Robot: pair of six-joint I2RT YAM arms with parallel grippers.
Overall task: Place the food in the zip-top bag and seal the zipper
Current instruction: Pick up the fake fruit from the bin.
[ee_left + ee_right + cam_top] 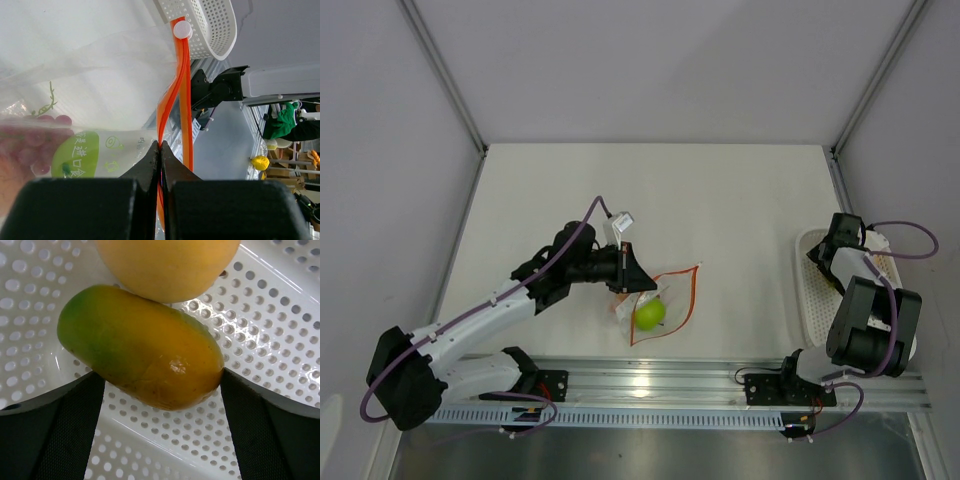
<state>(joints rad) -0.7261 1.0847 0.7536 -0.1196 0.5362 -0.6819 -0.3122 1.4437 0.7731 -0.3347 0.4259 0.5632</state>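
Pinches zipper (172, 100) with left fingers (148, 172); straddles basket fruit with right fingers (55, 440).

Clamps left fingers fully together on the orange-red strip of the zip-top bag (672, 296), with the white tab (182, 30) at the strip's far end. Finds the bag on the counter (620, 190) just ahead of the arms' rail, with the lime green fruit (650, 313) inside. Spreads right fingers wide, down in the white mesh basket (812, 300) at the counter's right side, with a green-to-orange oblong fruit (140, 347) lying between and just beside both. Cannot tell whether touching. Shows a round yellow-orange fruit (165, 262) pressed against it.
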